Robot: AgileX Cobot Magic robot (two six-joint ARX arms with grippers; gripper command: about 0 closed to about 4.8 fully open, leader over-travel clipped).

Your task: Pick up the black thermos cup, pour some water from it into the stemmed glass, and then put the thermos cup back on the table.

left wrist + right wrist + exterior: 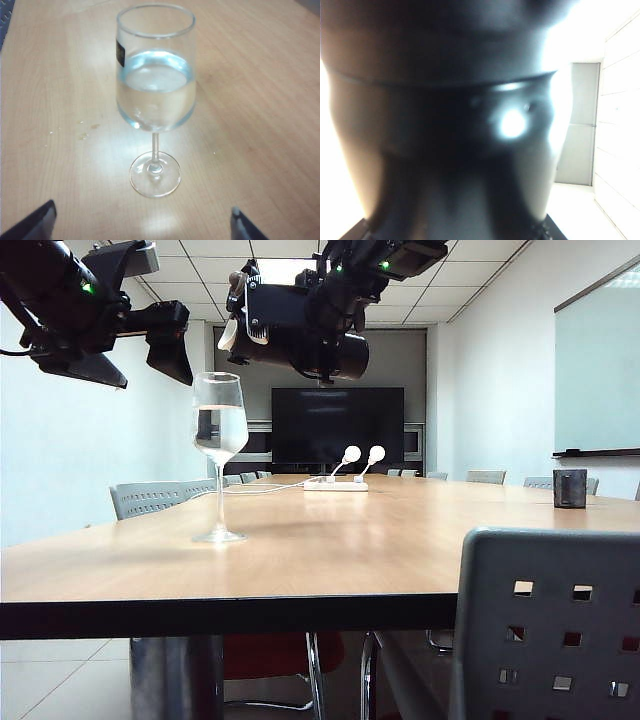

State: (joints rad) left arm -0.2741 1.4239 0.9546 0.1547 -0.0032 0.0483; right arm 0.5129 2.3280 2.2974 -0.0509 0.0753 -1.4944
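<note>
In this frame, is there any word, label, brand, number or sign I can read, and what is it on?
No text is readable.
Small dark label on the clear stemmed glass: too blurred to read.
Matte black thermos cup, held tilted by the right tool: no print visible.
Dark wall screen: blank.
Pale whiteboard: no writing visible.
</note>
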